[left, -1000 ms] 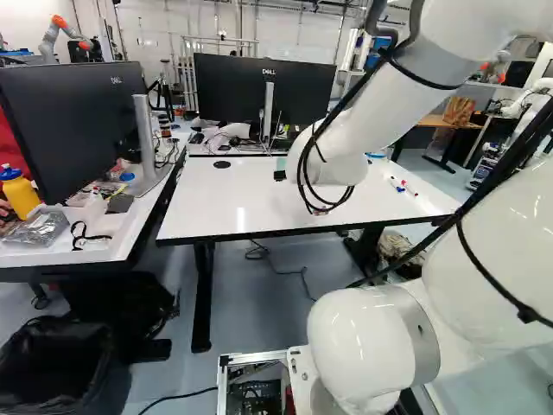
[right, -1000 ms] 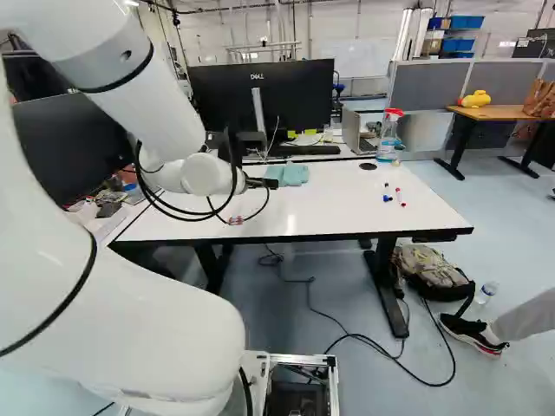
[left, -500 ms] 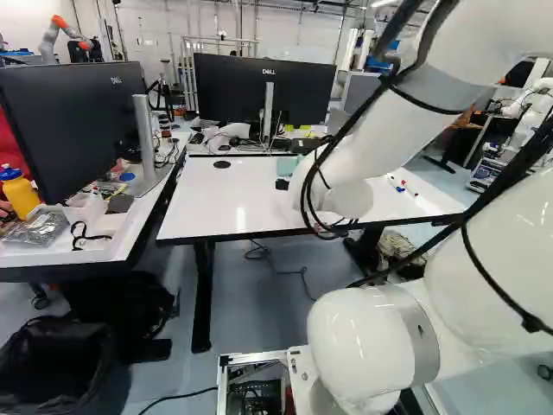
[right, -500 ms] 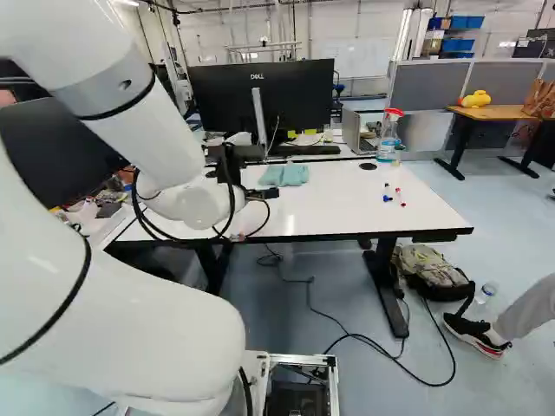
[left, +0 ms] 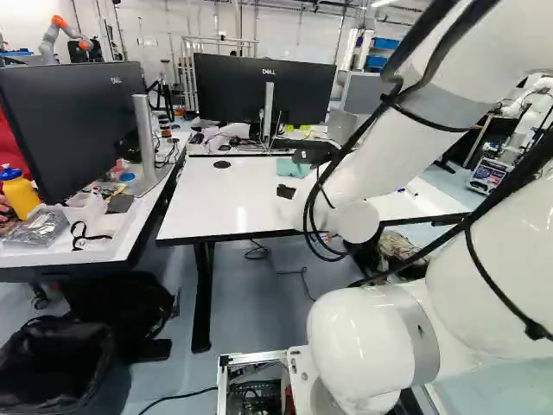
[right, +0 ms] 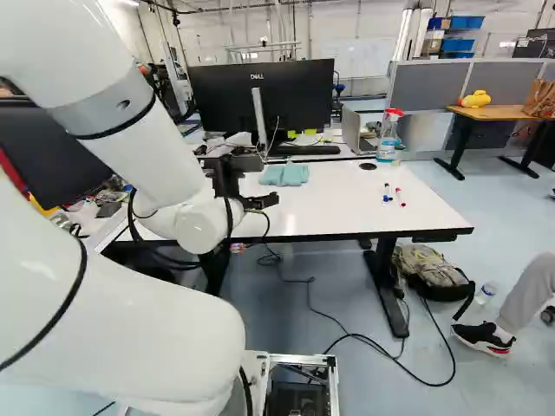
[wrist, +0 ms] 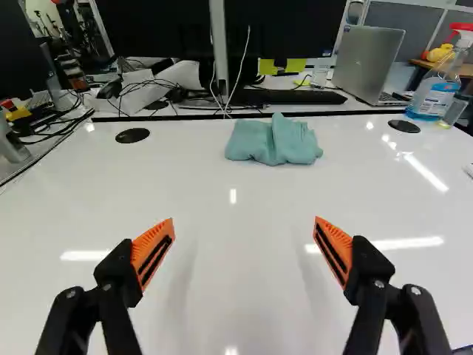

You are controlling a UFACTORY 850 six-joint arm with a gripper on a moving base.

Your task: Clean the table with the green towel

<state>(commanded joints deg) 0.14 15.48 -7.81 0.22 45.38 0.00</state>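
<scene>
Above the white table (right: 347, 204), my gripper (right: 263, 201) reaches in from the arm at the left of the right base view; the left base view shows part of the gripper (left: 286, 191) too. In the wrist view the gripper (wrist: 244, 240) is open, its orange-padded fingers wide apart with nothing between them. The green towel (wrist: 273, 142) lies bunched near the table's far edge, ahead of the fingers and apart from them. It also appears as a light teal heap (right: 284, 174) beyond the gripper, and as a patch (left: 292, 167) in the left base view.
Small red and blue markers (right: 395, 196) lie on the table's right part. Beyond its far edge stand a monitor (right: 264, 104), a laptop (wrist: 369, 65) and a spray bottle (wrist: 437, 85). A side desk with a monitor (left: 73, 130) is at the left. Another robot (left: 65, 36) stands far back.
The arm has shifted against its base joint, and the gripper has come lower and nearer, away from the towel. Its fingers have stayed open. The towel and the base have not moved.
</scene>
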